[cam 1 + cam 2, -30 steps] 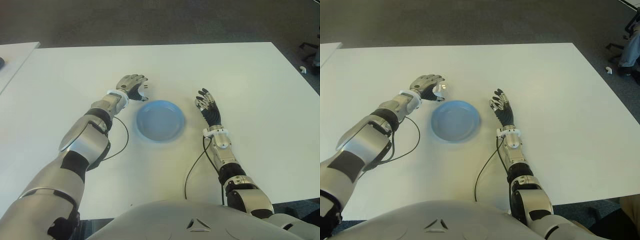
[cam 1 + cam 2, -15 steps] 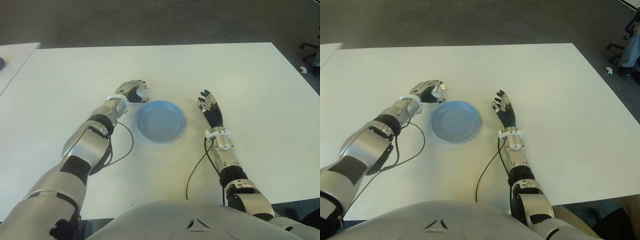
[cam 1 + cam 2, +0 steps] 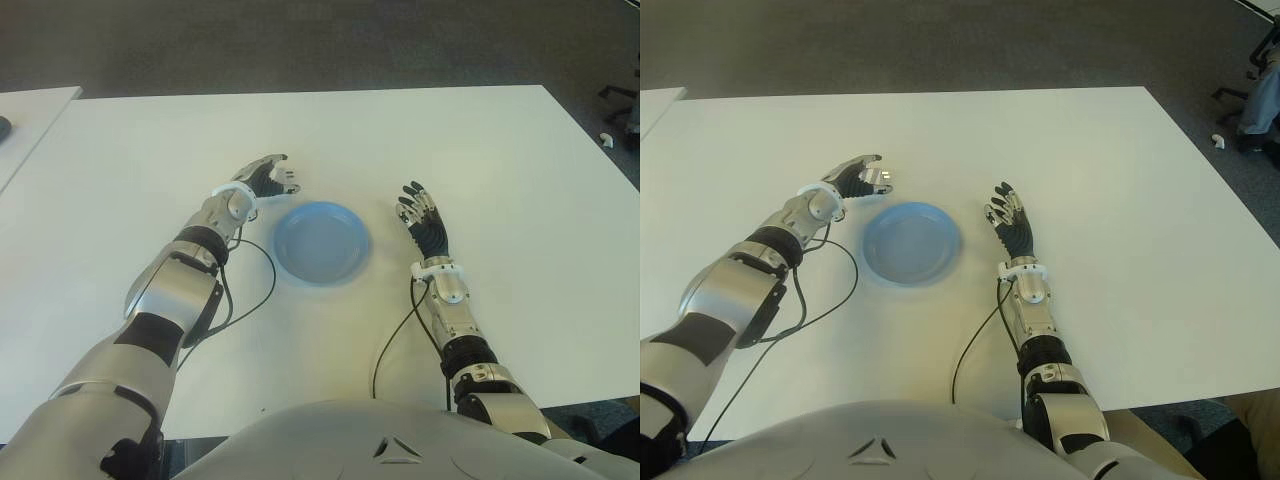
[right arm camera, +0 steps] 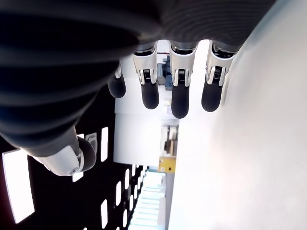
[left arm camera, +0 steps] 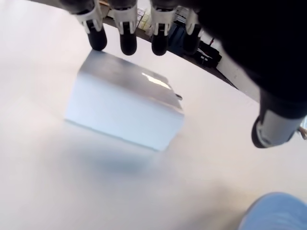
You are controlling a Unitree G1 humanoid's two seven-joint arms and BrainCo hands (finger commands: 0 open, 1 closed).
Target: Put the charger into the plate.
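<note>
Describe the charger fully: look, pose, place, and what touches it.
The charger is a small white block, seemingly smooth plastic, with a metal prong showing at one end. It lies on the white table, just beyond the left of the blue plate, not in it. The left hand is open around it, fingers close, without gripping.

1. The eye views are bright and even; the white table (image 3: 480, 140) is close to washed out, while the floor beyond it is dim.
2. Shadows there are soft and faint.
3. In the left wrist view the charger (image 5: 125, 108) is soft-focused, with a small glare patch on its top and a pale shadow beneath.
4. In the right wrist view the near fingers (image 4: 180, 93) are dark and blurred against bright background lights.
</note>
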